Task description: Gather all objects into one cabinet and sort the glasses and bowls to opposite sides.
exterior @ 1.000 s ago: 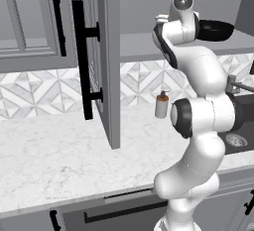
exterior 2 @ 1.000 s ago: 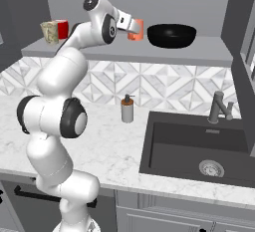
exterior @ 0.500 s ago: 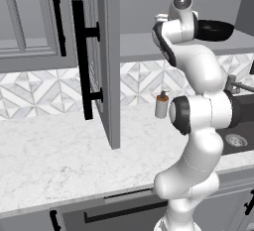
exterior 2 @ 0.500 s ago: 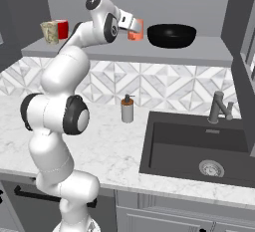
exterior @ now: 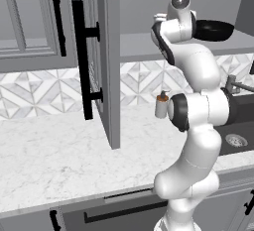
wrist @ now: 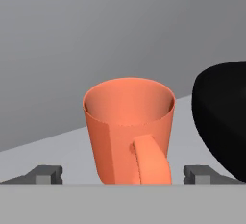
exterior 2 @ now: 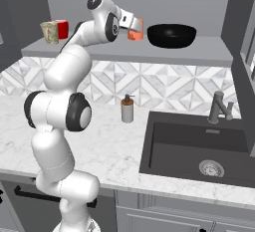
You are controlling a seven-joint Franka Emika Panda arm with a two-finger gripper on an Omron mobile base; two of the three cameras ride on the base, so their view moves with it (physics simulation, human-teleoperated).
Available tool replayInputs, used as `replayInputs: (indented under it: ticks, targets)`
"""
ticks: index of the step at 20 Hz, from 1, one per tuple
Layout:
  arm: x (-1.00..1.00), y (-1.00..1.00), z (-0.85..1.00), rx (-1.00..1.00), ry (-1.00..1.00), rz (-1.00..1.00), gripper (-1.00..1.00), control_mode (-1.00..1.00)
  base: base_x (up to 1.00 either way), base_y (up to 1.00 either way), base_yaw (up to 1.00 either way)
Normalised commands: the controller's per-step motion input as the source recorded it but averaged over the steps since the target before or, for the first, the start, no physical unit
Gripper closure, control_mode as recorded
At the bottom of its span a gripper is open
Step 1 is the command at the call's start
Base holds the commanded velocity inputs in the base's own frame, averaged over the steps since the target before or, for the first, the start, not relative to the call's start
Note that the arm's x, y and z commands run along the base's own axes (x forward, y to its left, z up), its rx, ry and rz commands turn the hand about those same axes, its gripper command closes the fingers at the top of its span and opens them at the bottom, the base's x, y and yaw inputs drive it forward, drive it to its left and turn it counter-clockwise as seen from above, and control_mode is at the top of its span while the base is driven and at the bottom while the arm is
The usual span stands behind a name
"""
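Observation:
The orange cup (wrist: 127,122) stands upright on the grey cabinet shelf (wrist: 48,151), its handle turned toward the hand. My gripper (wrist: 124,174) is open, one fingertip on each side of the cup's base and apart from it. The black bowl (wrist: 223,117) sits just right of the cup. From the right base view, the gripper (exterior 2: 130,23) is at the orange cup (exterior 2: 135,29), with the black bowl (exterior 2: 172,34) beside it. At the shelf's (exterior 2: 124,52) left end stand a beige mug (exterior 2: 49,32) and a red mug (exterior 2: 62,28). The red bowl is out of view.
The cabinet door (exterior: 106,61) with its black bar handle (exterior: 82,61) stands open to the left of the arm. A white soap dispenser (exterior 2: 127,110) stands on the marble counter. The dark sink (exterior 2: 199,146) and faucet (exterior 2: 219,107) lie to the right.
The hand has edged slightly closer to the orange cup. Its jaws have stayed open, and the cups and bowl have not moved.

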Motion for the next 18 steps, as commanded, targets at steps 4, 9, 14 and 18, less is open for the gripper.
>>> replayInputs:
  ticks: [4,9,14,18]
  targets:
    - [0.00,0.00,0.00,0.00,0.00,0.00,-1.00,-1.00,0.00,0.00,0.00]
    - [0.02,-0.01,-0.08,0.00,0.00,0.00,-1.00,-1.00,0.00,0.00,0.00]
    - [0.09,0.00,-0.09,0.00,0.00,0.00,-1.00,-1.00,0.00,0.00,0.00]
    - [0.13,0.00,-0.08,0.00,0.00,0.00,-1.00,-1.00,0.00,0.00,0.00]
